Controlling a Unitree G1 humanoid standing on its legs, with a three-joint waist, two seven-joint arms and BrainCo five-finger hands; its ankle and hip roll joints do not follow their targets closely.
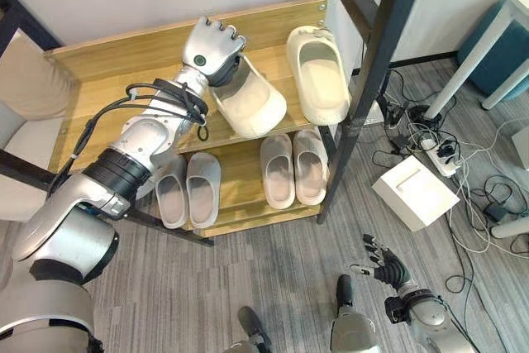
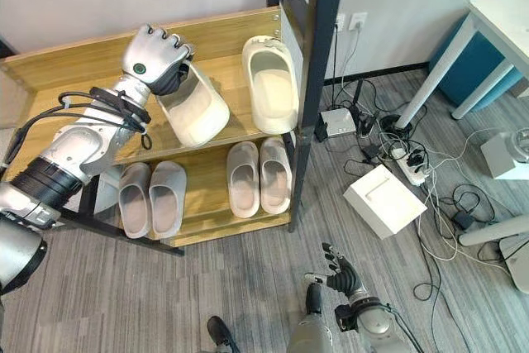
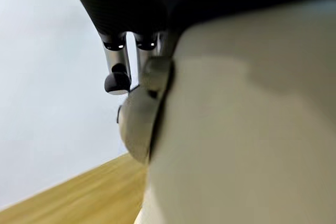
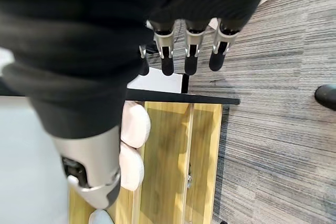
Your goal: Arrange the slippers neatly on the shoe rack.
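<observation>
While the left hand [image 1: 213, 45] curls round one end of a cream slipper [image 1: 250, 103] on the rack's [image 1: 124, 59] top shelf, two of its fingertips show outside. A second cream slipper [image 1: 317, 72] lies at 3 o'clock. Four grey slippers [image 1: 278, 169] sit below. The right hand [image 1: 385, 265] hangs relaxed at 5 o'clock.

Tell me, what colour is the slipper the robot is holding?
Cream, an off-white. The slipper in the left hand shows best in the left eye view.
</observation>
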